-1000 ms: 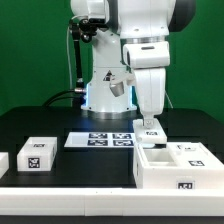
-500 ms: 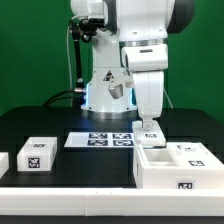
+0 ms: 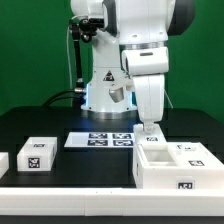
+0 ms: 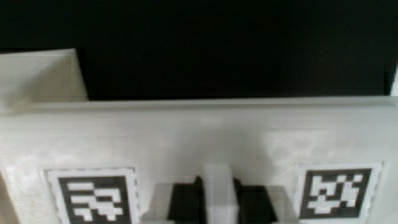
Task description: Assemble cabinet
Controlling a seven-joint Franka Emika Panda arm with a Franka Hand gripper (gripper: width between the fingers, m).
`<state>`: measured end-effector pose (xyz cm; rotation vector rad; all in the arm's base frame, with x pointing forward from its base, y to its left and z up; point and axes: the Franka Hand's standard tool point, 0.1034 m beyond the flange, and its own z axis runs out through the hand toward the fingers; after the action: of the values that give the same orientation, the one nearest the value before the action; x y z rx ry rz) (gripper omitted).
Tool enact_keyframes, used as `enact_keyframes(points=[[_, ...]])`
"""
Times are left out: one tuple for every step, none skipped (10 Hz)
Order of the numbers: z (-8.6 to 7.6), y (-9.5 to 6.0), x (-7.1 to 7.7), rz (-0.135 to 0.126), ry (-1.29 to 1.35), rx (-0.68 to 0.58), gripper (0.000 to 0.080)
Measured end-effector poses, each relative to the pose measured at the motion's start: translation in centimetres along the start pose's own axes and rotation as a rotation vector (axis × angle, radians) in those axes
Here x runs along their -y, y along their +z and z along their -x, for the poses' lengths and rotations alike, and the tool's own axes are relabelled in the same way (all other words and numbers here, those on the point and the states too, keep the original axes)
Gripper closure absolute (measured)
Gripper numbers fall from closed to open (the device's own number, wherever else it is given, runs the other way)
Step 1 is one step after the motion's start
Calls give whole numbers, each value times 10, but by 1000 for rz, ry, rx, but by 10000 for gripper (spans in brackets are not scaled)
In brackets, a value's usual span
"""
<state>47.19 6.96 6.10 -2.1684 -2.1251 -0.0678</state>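
On the black table (image 3: 90,168), exterior view's right: one cabinet (image 3: 172,167), boxy smooth white plastic, tagged. Gripper (image 3: 150,129) at its rear rim, fingers (image 4: 183,199) close together; hold unclear. Two small white blocks (image 3: 38,152), one flat marker board (image 3: 100,140)

Exterior frontal, wrist close, both showing cabinet (image 3: 158,172) (image 4: 196,125)

The table (image 3: 95,168) lies bare and open between the small block (image 3: 37,153) and the cabinet (image 3: 170,168). A separate white tagged piece is just below the gripper (image 3: 149,128).
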Motion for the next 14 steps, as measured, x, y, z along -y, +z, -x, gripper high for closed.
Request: enact_keyframes(points=[[0, 2, -4, 2, -38, -5, 737], [5, 3, -6, 7, -100, -9, 737], [6, 3, -7, 8, -88, -10, 737], [6, 2, -7, 9, -88, -10, 737], [6, 2, -7, 9, -88, -9, 737], [6, 2, -10, 6, -85, -10, 737], [5, 0, -21, 7, -78, -15, 737], [0, 0, -36, 9, -63, -25, 737], [-3, 0, -46, 16, -46, -33, 737], [-2, 0, -54, 24, -36, -42, 737], [0, 0, -58, 32, -31, -48, 737], [0, 0, -58, 33, -33, -45, 737], [0, 0, -58, 33, -33, -45, 737], [0, 0, -58, 33, -32, -45, 737]])
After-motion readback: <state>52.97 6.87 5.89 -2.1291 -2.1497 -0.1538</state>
